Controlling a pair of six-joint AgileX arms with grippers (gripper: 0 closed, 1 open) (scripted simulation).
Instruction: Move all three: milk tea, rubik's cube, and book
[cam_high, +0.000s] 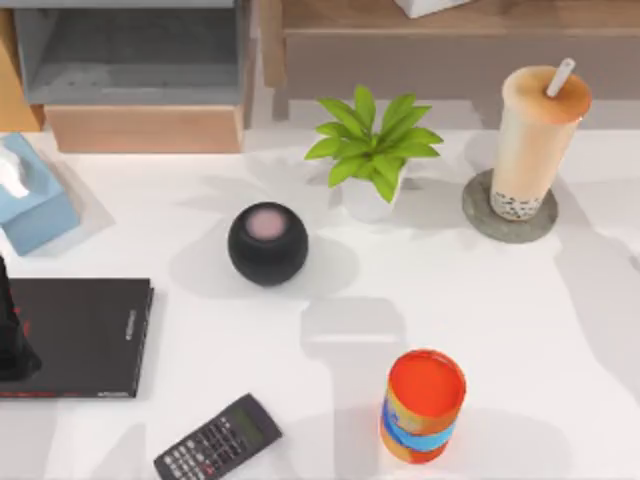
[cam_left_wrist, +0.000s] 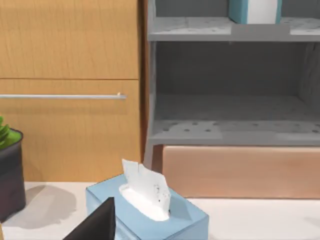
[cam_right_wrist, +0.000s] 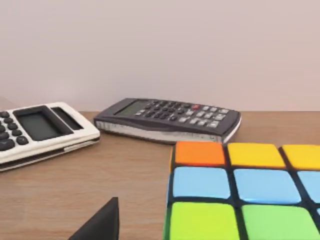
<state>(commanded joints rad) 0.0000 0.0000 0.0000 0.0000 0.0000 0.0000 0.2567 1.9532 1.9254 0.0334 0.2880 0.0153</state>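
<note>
Looks like most of the moving is already done, as far as I can judge

The milk tea (cam_high: 530, 140) stands upright on a round grey coaster (cam_high: 478, 213) at the table's back right, next to the potted plant (cam_high: 372, 150), so that one reads as placed. The rubik's cube (cam_right_wrist: 245, 192) sits on a brown wooden surface right in front of the right wrist camera, near a dark calculator (cam_right_wrist: 167, 119) and a white calculator (cam_right_wrist: 42, 130). A teal-blue book (cam_left_wrist: 252, 10) stands on the upper grey shelf (cam_left_wrist: 200, 29) in the left wrist view, above a blue tissue box (cam_left_wrist: 145, 212). Honestly can't tell whether either pincer is released or clenched. The left arm (cam_high: 12, 330) is over the flat black book (cam_high: 85, 335) at the table's left edge. My guess: little is left, maybe just pulling the arms back.
</note>
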